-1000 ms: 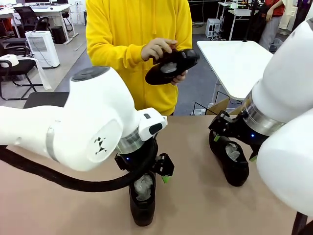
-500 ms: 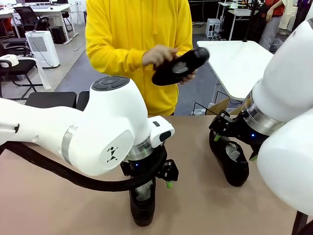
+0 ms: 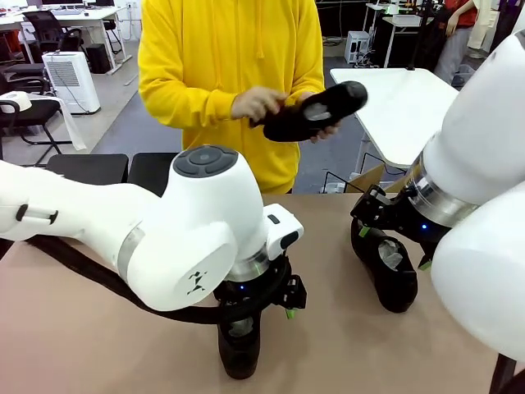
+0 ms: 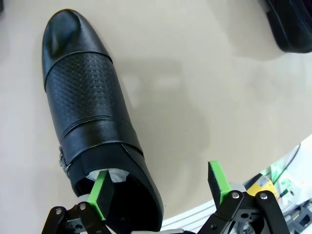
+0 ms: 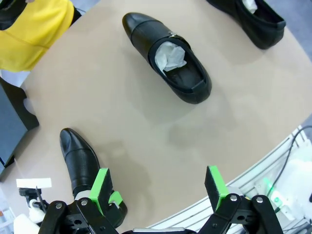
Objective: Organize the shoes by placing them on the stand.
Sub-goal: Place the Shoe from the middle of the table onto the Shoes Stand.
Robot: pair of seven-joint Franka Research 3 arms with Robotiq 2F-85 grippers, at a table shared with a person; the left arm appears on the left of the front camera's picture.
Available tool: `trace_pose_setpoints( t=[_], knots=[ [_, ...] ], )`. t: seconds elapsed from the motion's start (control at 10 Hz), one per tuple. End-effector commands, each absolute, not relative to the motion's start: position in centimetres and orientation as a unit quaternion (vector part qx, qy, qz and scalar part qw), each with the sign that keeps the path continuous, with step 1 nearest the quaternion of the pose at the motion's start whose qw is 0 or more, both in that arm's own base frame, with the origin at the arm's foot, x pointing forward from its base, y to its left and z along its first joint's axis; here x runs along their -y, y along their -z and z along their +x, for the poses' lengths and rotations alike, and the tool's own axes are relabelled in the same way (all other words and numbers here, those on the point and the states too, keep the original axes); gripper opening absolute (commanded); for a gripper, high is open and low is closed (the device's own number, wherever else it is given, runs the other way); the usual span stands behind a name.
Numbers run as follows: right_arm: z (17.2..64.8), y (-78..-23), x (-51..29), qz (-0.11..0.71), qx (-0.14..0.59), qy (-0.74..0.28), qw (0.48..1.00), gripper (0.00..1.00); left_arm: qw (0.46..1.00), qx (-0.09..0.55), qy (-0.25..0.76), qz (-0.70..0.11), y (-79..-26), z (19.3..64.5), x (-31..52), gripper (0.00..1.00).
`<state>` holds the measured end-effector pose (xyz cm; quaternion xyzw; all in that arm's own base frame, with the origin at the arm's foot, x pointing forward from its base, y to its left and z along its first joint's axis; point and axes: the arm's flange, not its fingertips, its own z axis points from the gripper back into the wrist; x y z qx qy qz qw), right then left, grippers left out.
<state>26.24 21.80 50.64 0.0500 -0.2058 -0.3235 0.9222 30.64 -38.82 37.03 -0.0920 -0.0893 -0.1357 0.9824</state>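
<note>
Table [image 4: 219, 73] shot: my left gripper [image 4: 160, 184] hangs open over the shoe [image 4: 83, 97] heel. Toe points toward upper left of frame.

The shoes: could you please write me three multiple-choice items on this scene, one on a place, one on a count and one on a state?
1. Where is the shoe nearest the person?
A. on the stand
B. in the person's hands
C. under a chair

2. How many shoes lie on the table in the right wrist view?
A. one
B. three
C. five

3. How is the left end effector?
A. shut on a brush
B. shut on a shoe
C. open

Answers: 1 B, the front view shows both hands holding it in the air. 2 B, three black shoes lie on the tan top. 3 C, its green pads stand apart over the shoe below it.
</note>
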Motion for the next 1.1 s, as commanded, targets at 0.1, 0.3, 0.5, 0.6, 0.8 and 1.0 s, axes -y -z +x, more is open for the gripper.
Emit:
trace_pose_setpoints(
  t=[0.1,0.3,0.5,0.6,0.8,1.0],
  knots=[
    [26.6,-50.7,-21.7,0.058,0.204,0.315,0.925,1.00,0.987,0.098,0.109,-0.070,-35.8,31.7,40.4,1.00],
    [26.6,-50.7,-21.7,0.058,0.204,0.315,0.925,1.00,0.987,0.094,0.107,-0.072,-35.8,31.9,40.6,0.97],
    [26.6,-50.7,-21.7,0.058,0.204,0.315,0.925,1.00,0.989,0.091,0.095,-0.067,-35.0,32.3,40.9,0.81],
    [26.6,-50.7,-21.7,0.058,0.204,0.315,0.925,1.00,0.990,0.086,0.089,-0.066,-34.6,32.6,40.8,0.71],
    [26.6,-50.7,-21.7,0.058,0.204,0.315,0.925,1.00,0.991,0.086,0.081,-0.056,-34.4,32.8,40.6,0.52],
    [26.6,-50.7,-21.7,0.058,0.204,0.315,0.925,1.00,0.992,0.089,0.074,-0.045,-34.3,32.9,40.4,0.32]
  ],
)
